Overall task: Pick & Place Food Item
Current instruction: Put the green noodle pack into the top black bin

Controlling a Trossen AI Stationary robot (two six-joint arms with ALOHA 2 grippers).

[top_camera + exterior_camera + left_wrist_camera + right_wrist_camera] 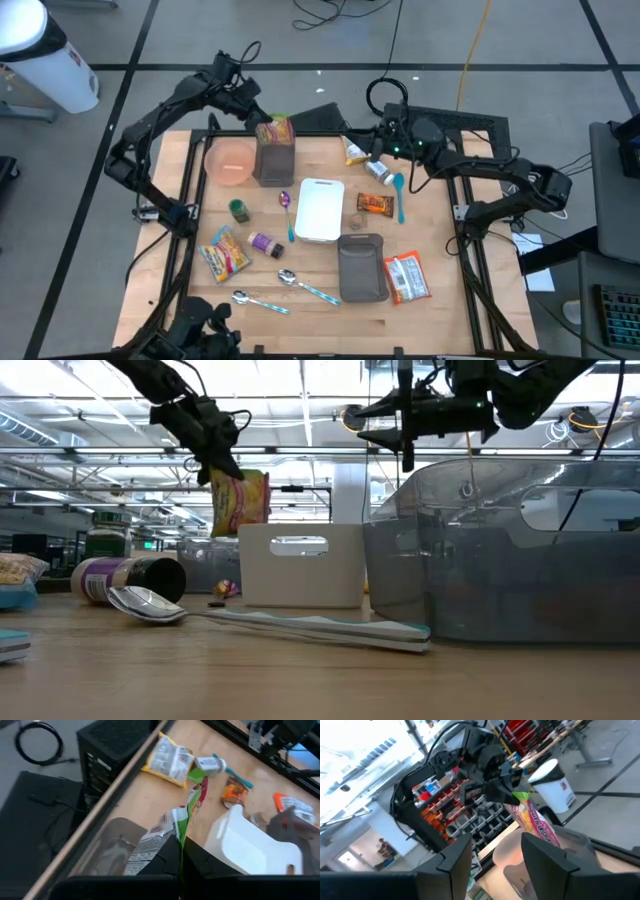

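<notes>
My left gripper is shut on a yellow, red and green snack bag at the table's far left. The bag hangs over the far end of a tall grey container. In the low view the bag hangs below the gripper. My right gripper is open and empty above the table's far edge, to the right of the middle. Its wrist view looks across at the left arm and the bag. My left gripper pinches the bag's end edge between its two fingers. The fingers slant down from the far left side. The bag hangs below them, tilted and lifted clear of the table. I cannot tell whether its lower end touches the grey container.
A pink bowl stands left of the grey container. A white container, a second grey container, several snack packs, small jars and spoons lie across the table. A black box stands past the far edge.
</notes>
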